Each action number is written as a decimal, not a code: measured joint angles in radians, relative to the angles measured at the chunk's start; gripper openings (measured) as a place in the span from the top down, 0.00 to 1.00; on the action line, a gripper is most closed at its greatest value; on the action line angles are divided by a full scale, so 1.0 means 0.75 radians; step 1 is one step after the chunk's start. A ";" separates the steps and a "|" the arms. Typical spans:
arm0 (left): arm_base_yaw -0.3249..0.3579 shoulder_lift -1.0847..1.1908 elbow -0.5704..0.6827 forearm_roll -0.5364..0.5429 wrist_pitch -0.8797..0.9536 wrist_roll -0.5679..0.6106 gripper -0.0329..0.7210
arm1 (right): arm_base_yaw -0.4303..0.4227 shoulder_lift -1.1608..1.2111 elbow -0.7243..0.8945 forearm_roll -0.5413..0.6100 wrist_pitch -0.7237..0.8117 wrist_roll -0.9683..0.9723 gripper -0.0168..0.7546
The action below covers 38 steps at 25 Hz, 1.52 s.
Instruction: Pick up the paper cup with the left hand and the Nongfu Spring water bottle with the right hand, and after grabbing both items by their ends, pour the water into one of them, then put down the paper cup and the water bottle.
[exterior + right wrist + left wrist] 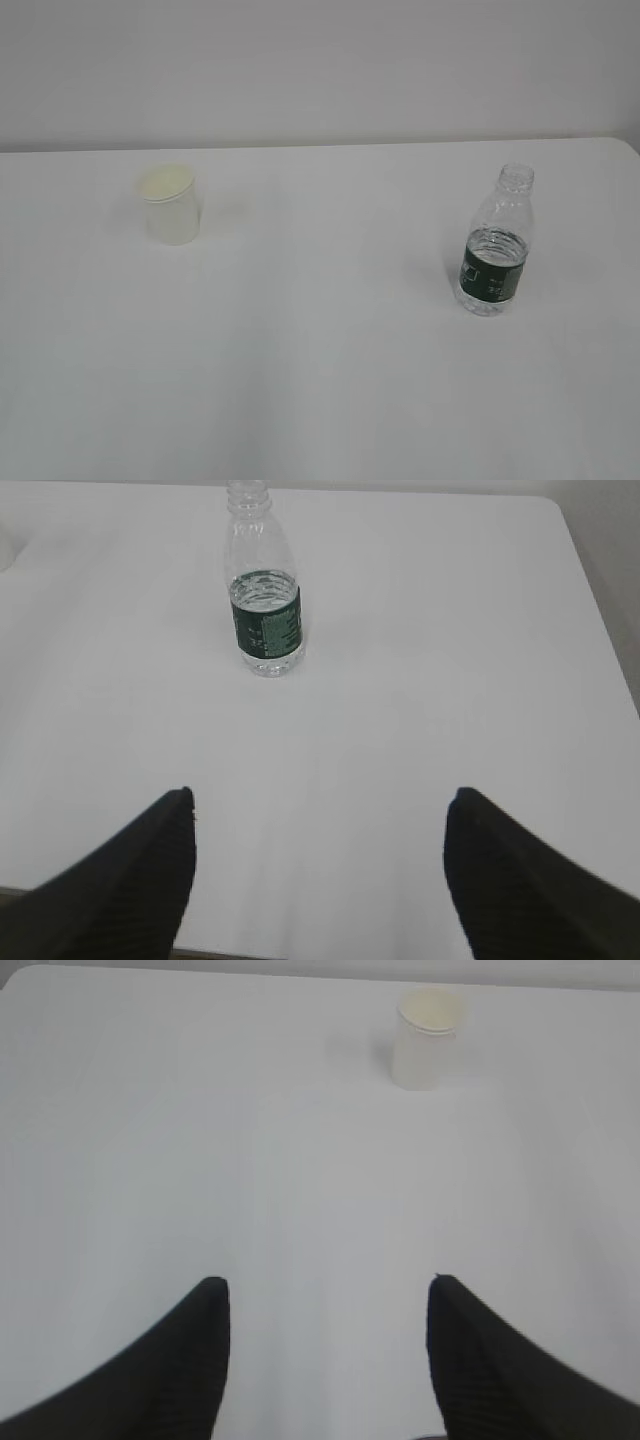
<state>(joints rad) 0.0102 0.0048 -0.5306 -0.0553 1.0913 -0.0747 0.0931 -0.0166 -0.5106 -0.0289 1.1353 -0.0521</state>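
The off-white paper cup (171,205) stands upright on the left of the white table (320,380). The uncapped Nongfu Spring water bottle (496,243), with a dark green label and water up to the label's top, stands upright on the right. Neither arm shows in the exterior view. In the left wrist view my left gripper (328,1285) is open and empty, with the paper cup (428,1038) far ahead and to its right. In the right wrist view my right gripper (320,795) is open and empty near the table's front edge, the bottle (265,605) well ahead and slightly left.
A pale wall (320,60) rises behind the table's far edge. The table's right edge (600,600) shows in the right wrist view, and its rounded far left corner (25,978) in the left wrist view.
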 joint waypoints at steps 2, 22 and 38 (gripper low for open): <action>0.000 0.000 -0.014 0.000 0.000 0.000 0.37 | 0.000 0.000 -0.005 0.003 -0.002 0.000 0.23; 0.000 0.277 -0.065 -0.003 -0.198 0.002 0.37 | 0.002 0.137 -0.087 0.003 -0.145 -0.057 0.23; 0.000 0.452 -0.089 -0.003 -0.416 0.005 0.37 | 0.002 0.357 -0.087 0.003 -0.372 -0.058 0.23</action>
<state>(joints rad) 0.0102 0.3440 -0.5971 -0.0574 0.7791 -0.0709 0.0946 0.2512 -0.5762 -0.0268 0.8562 -0.0956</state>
